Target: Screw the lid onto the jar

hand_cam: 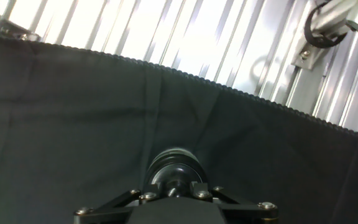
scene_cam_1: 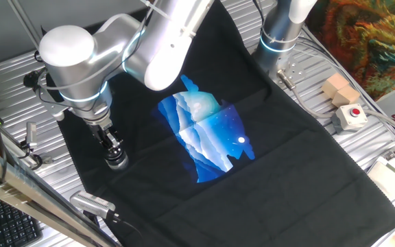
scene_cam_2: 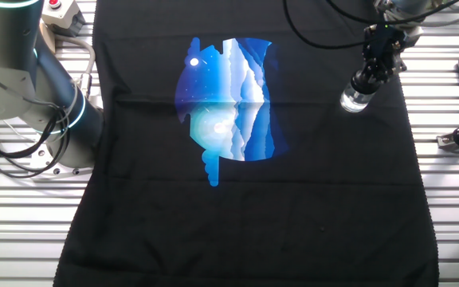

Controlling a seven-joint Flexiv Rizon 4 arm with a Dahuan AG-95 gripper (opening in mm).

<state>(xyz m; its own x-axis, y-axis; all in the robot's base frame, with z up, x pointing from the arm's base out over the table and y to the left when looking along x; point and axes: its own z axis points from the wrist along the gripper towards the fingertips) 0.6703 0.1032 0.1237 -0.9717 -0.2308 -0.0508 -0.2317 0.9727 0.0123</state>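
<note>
The small clear glass jar [scene_cam_1: 118, 162] is held upright above the black cloth near its left edge; in the other fixed view the jar [scene_cam_2: 354, 100] is at the upper right. My gripper [scene_cam_1: 112, 147] holds it up by its top, shut on the dark lid [hand_cam: 174, 167], which sits on the jar's mouth. In the hand view the round dark lid shows between the fingers [hand_cam: 201, 188], and the jar's body is hidden beneath it. From the other fixed view the gripper [scene_cam_2: 366, 80] leans in from above right.
The black cloth [scene_cam_1: 286, 158] bears a blue mountain print [scene_cam_1: 208, 134]. A red-buttoned box [scene_cam_1: 352, 115] and wooden blocks [scene_cam_1: 339, 89] lie at the right. A second arm's base [scene_cam_1: 280, 34] stands at the back. A metal clamp [scene_cam_1: 91, 202] and keyboard [scene_cam_1: 5, 223] sit front left.
</note>
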